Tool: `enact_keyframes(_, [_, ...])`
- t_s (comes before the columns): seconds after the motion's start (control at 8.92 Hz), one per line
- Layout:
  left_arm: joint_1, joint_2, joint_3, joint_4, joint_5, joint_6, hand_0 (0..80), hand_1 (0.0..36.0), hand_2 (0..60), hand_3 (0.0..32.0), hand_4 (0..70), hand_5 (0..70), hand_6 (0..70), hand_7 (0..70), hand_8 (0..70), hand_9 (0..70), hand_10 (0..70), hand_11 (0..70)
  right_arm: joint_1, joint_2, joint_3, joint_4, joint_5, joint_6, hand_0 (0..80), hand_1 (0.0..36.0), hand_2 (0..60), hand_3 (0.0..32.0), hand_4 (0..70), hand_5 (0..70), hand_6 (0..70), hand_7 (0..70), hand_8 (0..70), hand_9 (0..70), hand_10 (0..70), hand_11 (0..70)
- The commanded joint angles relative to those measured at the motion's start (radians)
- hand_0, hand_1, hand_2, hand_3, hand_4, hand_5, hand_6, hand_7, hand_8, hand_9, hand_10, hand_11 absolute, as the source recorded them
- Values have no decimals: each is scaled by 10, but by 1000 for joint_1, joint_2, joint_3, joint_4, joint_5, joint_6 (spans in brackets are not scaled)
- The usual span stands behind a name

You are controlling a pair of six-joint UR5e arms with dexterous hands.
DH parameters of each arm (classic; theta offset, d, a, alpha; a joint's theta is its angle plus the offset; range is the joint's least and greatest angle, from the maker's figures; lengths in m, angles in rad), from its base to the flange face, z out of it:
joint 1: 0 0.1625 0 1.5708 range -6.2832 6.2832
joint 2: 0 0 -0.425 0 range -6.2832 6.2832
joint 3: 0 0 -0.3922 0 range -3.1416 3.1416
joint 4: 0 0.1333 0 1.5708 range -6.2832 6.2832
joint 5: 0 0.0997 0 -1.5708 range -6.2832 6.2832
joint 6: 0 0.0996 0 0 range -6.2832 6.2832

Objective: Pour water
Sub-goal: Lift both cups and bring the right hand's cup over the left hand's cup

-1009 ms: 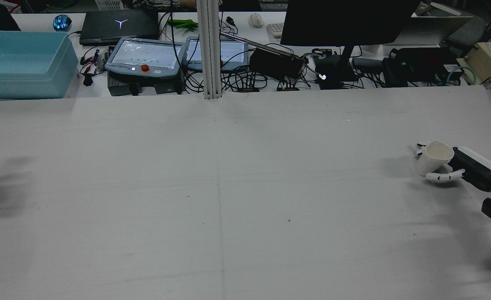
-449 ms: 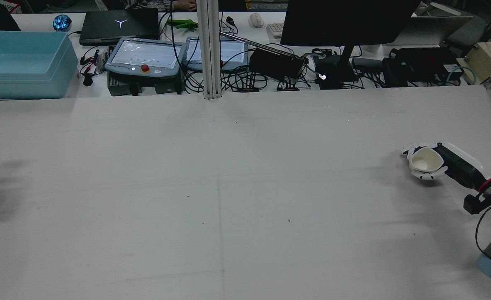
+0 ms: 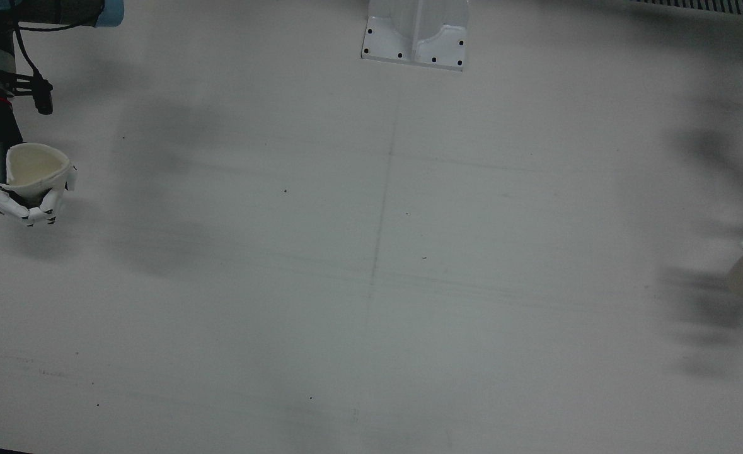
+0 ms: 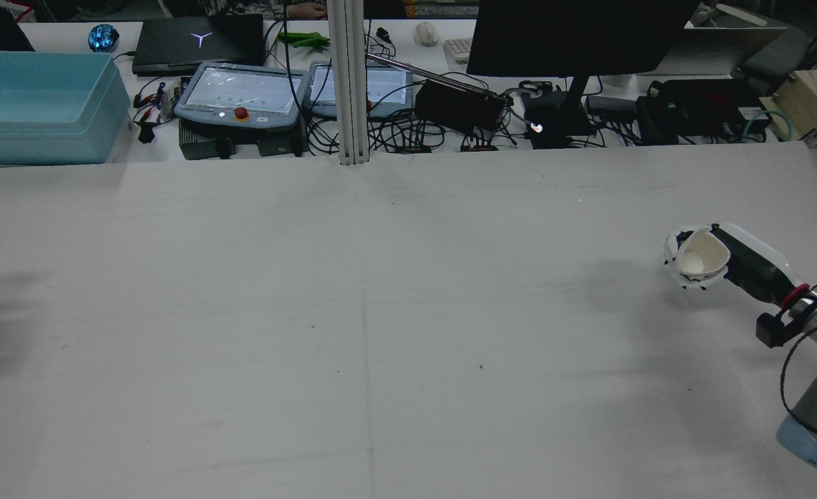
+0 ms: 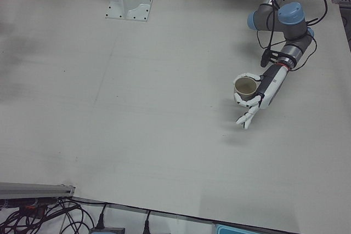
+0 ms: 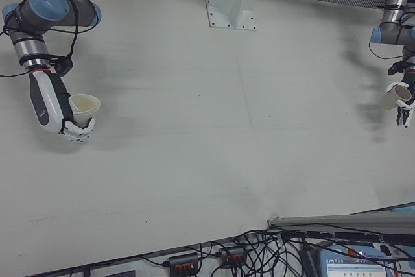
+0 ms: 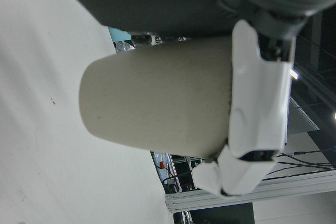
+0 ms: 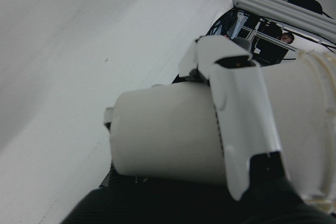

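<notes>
Table (image 3: 371, 284): broad pale grey surface, bare across the middle, faint seam running down the centre; white pedestal base (image 3: 415, 31) bolted at the far edge in the front view.

Monitor (image 4: 581, 34): dark screen on the desk beyond the table in the rear view, among cables.

Blue bin (image 4: 37, 104): light blue, open-topped, at the far left corner in the rear view.

Teach pendants (image 4: 242, 93): two, lying flat beside the aluminium post (image 4: 349, 83).

Right arm (image 6: 48, 14): reaching in from the table's right side, forearm angled down toward the surface.

Left arm (image 5: 282, 23): bent over the table's left half, wrist pointing down.

Right hand (image 4: 692, 267): wrapped around the right cup, fingers curled about its wall, held above the table.

Left hand (image 5: 252, 100): closed about the left cup, some fingers pressed on the wall, others pointing down past it; barely visible at the rear view's left edge.

Right cup (image 4: 699, 258): white paper cup, close to upright, mouth facing up, rim squeezed out of round; near the right edge, well apart from the other cup.

Left cup (image 5: 245, 86): beige paper cup, close to upright, mouth up, off the table; contents impossible to tell.
</notes>
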State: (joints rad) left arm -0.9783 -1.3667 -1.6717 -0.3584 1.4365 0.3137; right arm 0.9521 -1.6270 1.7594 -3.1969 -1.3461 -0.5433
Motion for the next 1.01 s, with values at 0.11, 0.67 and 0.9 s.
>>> enact_keyframes(0.11, [189, -235, -160, 377, 16, 4, 696, 360, 600, 0, 580, 700, 77, 146, 5, 18, 25, 63, 81, 253, 428, -618, 24, 26, 800, 360, 600, 0, 534, 700, 597, 661, 443, 571, 404, 602])
enact_keyframes(0.67, [462, -834, -41, 806, 24, 2, 677, 360, 600, 0, 609, 700, 93, 154, 8, 17, 27, 66, 96, 661, 461, -813, 34, -316, 800, 360, 600, 0, 700, 700, 700, 700, 503, 654, 392, 581])
enact_keyframes(0.9, [510, -900, 3, 815, 18, -1, 685, 360, 600, 0, 614, 700, 95, 156, 9, 18, 27, 66, -42, 774, 338, -811, 112, -506, 800, 360, 600, 0, 700, 700, 700, 700, 515, 672, 410, 604])
